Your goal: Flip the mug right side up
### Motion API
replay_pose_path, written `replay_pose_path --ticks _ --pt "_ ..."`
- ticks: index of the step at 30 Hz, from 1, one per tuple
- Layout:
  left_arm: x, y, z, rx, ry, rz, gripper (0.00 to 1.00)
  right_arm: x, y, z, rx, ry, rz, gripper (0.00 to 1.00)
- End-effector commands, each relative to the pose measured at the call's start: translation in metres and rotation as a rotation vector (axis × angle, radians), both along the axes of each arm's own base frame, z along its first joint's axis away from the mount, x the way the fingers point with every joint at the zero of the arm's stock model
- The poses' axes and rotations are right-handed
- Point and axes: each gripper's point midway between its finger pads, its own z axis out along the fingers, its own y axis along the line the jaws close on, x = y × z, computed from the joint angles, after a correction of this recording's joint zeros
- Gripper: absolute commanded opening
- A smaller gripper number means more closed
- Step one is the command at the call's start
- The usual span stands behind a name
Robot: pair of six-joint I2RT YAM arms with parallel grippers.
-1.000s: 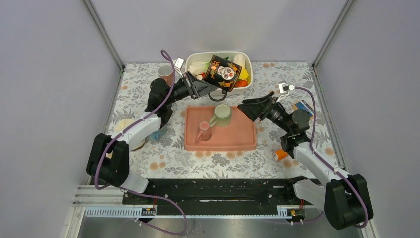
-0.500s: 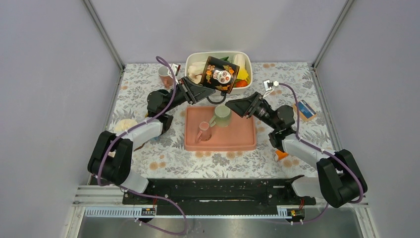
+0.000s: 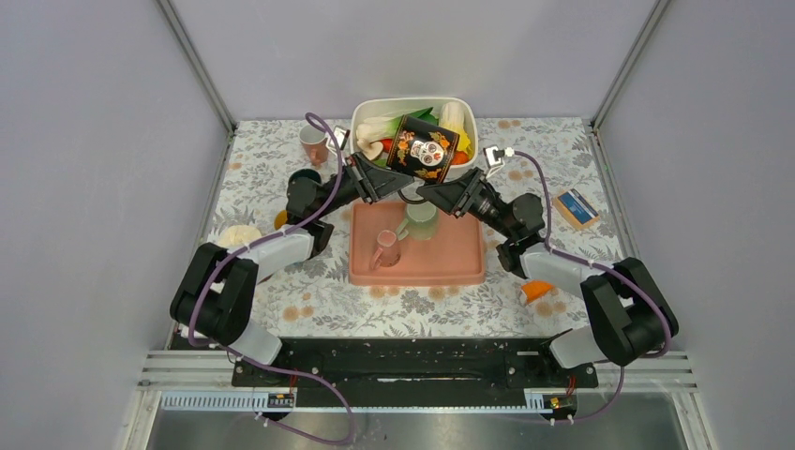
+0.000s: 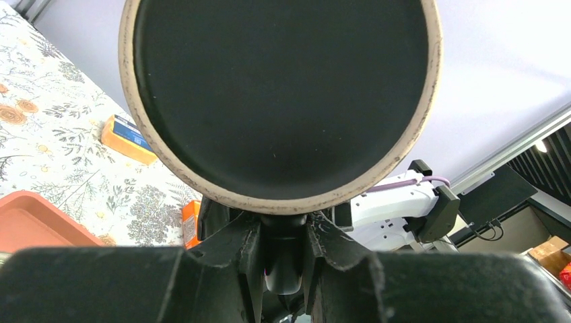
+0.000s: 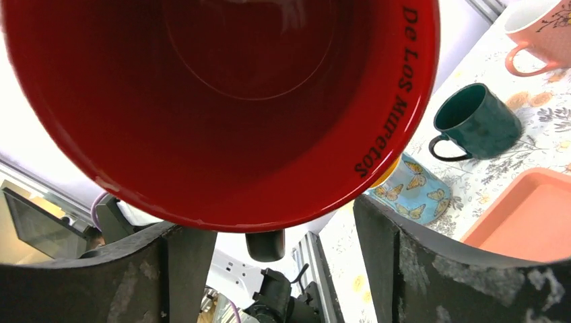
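Your left gripper (image 3: 380, 176) is clamped on the skull mug (image 3: 422, 147), holding it in the air near the middle of the counter's far edge, just in front of the white bin (image 3: 412, 100). The mug lies tipped sideways, its red mouth facing the right gripper (image 3: 439, 195), whose fingers stand spread wide beside the rim; whether they touch it, you cannot tell

We see the black mug (image 3: 422, 148), white skull on its side and red inside, hanging clear of the table (image 3: 319, 302) at the far middle, tipped sideways, base facing left, mouth facing right.
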Motion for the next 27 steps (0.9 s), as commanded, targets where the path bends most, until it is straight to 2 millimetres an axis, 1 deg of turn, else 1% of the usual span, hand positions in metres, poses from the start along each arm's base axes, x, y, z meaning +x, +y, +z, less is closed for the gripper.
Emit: replay_pose_path --ticks 1,5,11,13,15,21,26,27 --pt "-0.02 0.01 0.063 -0.157 -0.266 0.034 0.0 -0.005 0.003 0.033 0.089 -0.083 0.01 0.79" --pt "-0.02 0.005 0.056 -0.147 -0.256 0.026 0.0 -0.004 0.001 0.035 0.105 -0.086 -0.002 0.72" --pt "-0.018 0.001 0.045 -0.132 -0.225 0.022 0.0 -0.001 0.0 0.03 0.097 -0.081 -0.023 0.51" --pt "-0.018 0.001 0.041 -0.127 -0.219 0.024 0.0 0.001 -0.001 0.028 0.093 -0.081 -0.031 0.41" --pt "-0.019 0.0 0.038 -0.119 -0.215 0.023 0.0 0.005 -0.003 0.027 0.092 -0.076 -0.042 0.35" --pt "-0.021 -0.005 0.027 -0.086 -0.204 0.01 0.0 0.016 -0.016 0.025 0.088 -0.069 -0.093 0.26" --pt "-0.023 -0.009 0.024 -0.078 -0.198 -0.003 0.0 0.024 -0.024 0.022 0.083 -0.059 -0.122 0.25" --pt "-0.023 -0.01 0.023 -0.075 -0.194 -0.007 0.0 0.025 -0.024 0.021 0.082 -0.057 -0.125 0.22"
